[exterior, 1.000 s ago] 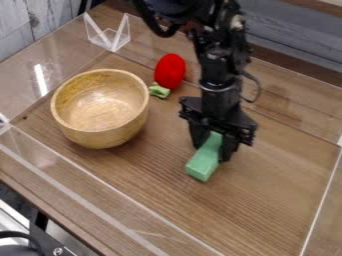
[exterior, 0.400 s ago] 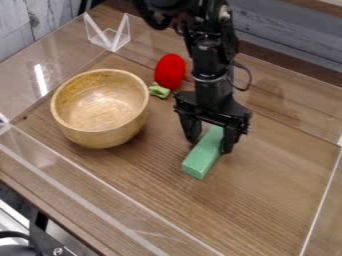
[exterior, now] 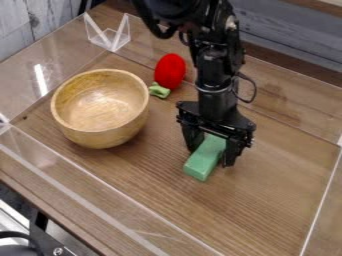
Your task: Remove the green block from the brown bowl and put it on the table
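Note:
The green block [exterior: 205, 161] lies flat on the table [exterior: 267, 190], right of the brown bowl [exterior: 100, 106], which holds nothing. My gripper [exterior: 214, 143] stands upright over the block's far end, open, with a black finger on each side of it. Whether the fingers still touch the block I cannot tell. The block's far end is hidden behind the fingers.
A red rounded object [exterior: 170, 70] with a small lime-green piece [exterior: 159, 92] sits behind the gripper. A clear folded stand [exterior: 107, 33] is at the back left. Low clear walls [exterior: 160, 228] edge the table on all sides.
The gripper's fingers have spread apart from around the green block, which now rests on the table. The arm has shifted only slightly.

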